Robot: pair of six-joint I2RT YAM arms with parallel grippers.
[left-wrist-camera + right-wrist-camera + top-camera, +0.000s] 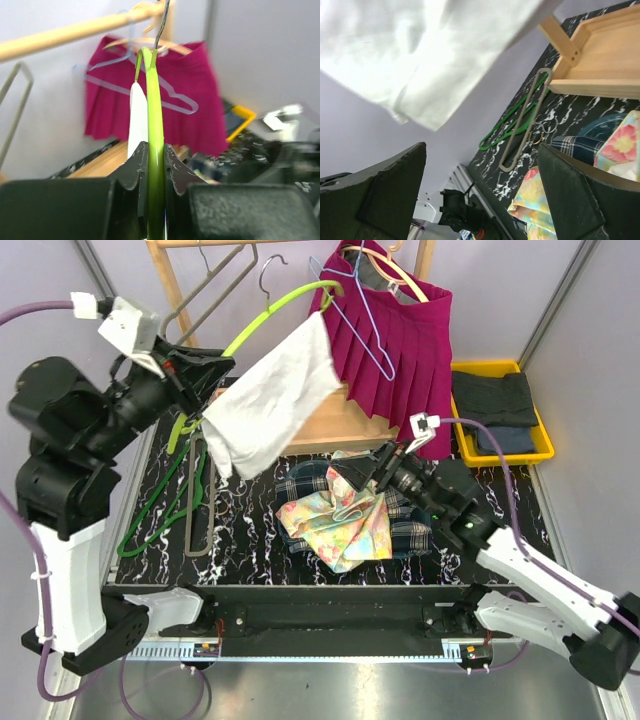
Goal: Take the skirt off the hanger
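Note:
A white skirt [270, 400] hangs from a lime-green hanger [270, 315] held up over the left of the table. My left gripper [205, 380] is shut on the hanger's lower end. In the left wrist view the green bar [155, 125] runs straight up between the closed jaws of that gripper [155, 160], with the skirt [137, 120] as a white strip just left of it. My right gripper [350, 475] stands open and empty below and right of the skirt's hem. In the right wrist view the skirt [420, 50] fills the top, well above the open right gripper [482, 185].
A magenta pleated skirt [400, 350] hangs on the wooden rack [340, 420] behind. A pile of floral and plaid clothes [345, 515] lies under the right gripper. Green [160, 510] and grey [200, 510] hangers lie at the table's left. A yellow bin [485, 368] holds dark clothes.

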